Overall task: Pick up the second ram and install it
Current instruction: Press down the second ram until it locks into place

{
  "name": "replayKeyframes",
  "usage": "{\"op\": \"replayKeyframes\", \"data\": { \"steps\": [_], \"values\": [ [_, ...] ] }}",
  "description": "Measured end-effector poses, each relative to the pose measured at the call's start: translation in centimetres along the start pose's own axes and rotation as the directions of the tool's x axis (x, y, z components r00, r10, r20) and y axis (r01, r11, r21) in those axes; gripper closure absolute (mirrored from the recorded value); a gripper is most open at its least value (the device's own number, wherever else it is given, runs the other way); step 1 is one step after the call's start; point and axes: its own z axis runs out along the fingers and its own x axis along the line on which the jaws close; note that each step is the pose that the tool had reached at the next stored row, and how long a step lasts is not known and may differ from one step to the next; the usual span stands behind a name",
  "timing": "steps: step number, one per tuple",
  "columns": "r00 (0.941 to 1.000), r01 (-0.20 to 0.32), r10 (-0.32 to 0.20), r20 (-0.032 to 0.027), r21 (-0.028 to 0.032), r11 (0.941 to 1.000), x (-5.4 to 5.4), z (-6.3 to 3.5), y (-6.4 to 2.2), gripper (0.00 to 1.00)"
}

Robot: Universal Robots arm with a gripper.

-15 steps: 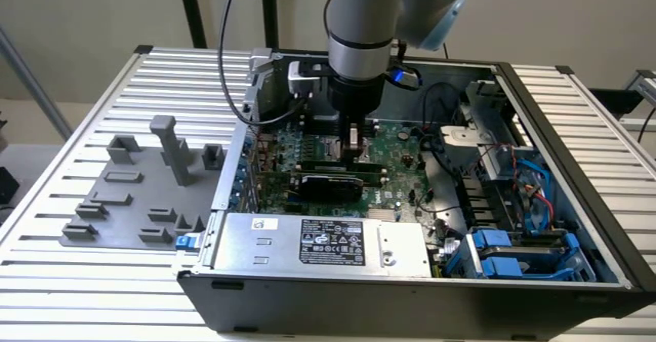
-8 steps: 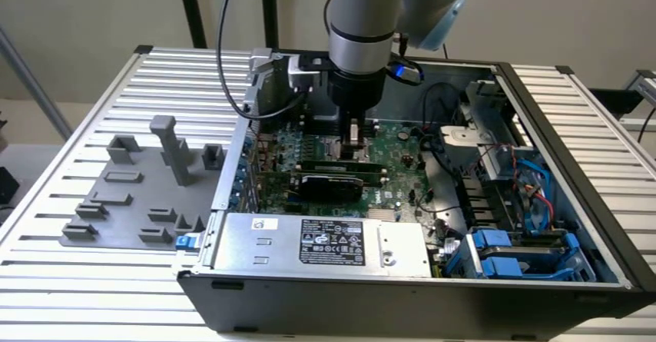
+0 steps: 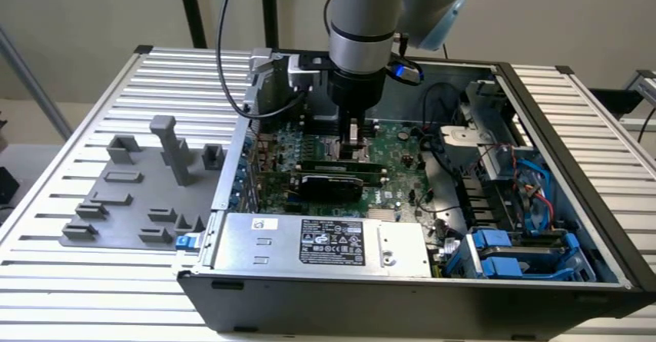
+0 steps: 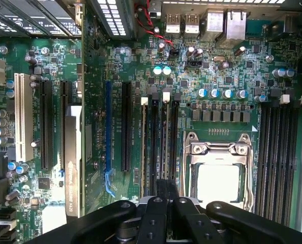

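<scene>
Closest to the camera lies the grey power supply (image 3: 326,242) at the front of the open computer case (image 3: 431,300). On the exterior view's left, a grey fixture plate (image 3: 123,196) rests on the slotted table (image 3: 61,280). Inside the case come the graphics card (image 3: 328,185), then the gripper (image 3: 354,144), lowered onto the motherboard (image 3: 395,146) with its fingers pressed together. In the wrist view the second ram (image 4: 163,152) seems to stand edge-on in a slot just ahead of the gripper (image 4: 163,201), between the card and the CPU socket (image 4: 218,175); contact I cannot tell. Blue drive brackets (image 3: 502,250) sit at the right.
</scene>
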Motion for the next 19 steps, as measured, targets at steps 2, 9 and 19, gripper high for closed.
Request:
{"op": "replayKeyframes", "data": {
  "steps": [2,9,19],
  "values": [
    [1.0000,0.000,0.000,0.0000,0.0000,1.0000,0.0,0.00,0.00,0.89],
    [1.0000,0.000,0.000,-0.0001,-0.0001,1.0000,0.0,0.02,0.00,0.89],
    [1.0000,0.000,0.000,-0.0006,-0.0019,1.0000,0.0,1.62,-0.07,0.89]
  ]
}}
